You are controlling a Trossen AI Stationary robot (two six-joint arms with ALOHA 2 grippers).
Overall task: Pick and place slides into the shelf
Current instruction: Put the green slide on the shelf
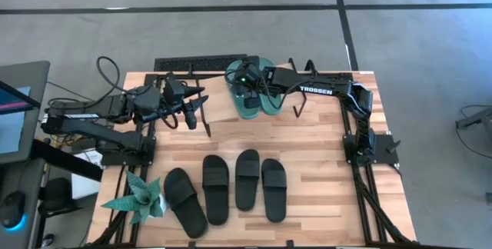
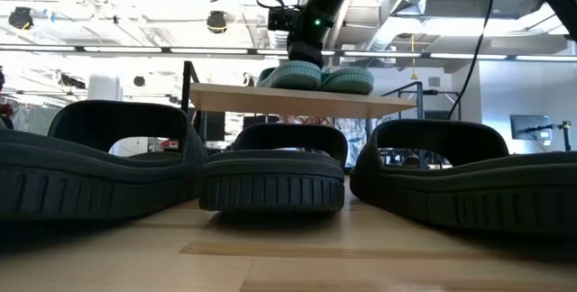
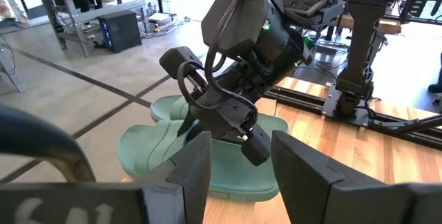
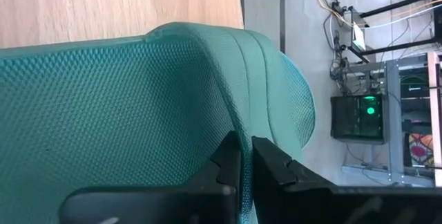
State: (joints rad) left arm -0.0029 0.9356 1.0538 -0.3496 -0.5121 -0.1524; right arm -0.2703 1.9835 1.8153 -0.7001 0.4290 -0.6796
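Note:
Two teal slides (image 1: pixel 247 104) (image 1: pixel 270 99) lie side by side, soles down, on the shelf's slanted plank (image 2: pixel 234 99) at the table's far side; the low view shows them on top (image 2: pixel 293 76) (image 2: pixel 350 79). My right gripper (image 1: pixel 244 80) is down on the left one and shut. My left gripper (image 3: pixel 238 175) is open and hangs over the table left of the shelf, fingers pointing at the right gripper and touching nothing. Several black slides (image 1: pixel 216 189) lie in a row, soles down, on the table's near half. My right gripper rests shut against the edge of the left teal slide's wide strap (image 4: pixel 231 106). It comes from above, slanting in from the table's right. The slide lies on the shelf plank with its sole (image 3: pixel 145 151) down.
A teal paper plant (image 1: pixel 140 199) stands at the near left corner. The shelf's thin black legs (image 1: pixel 206 118) stand close to my left gripper. Bare wood lies between the shelf and the black slides. In the low view the black slides (image 2: pixel 270 170) fill the foreground.

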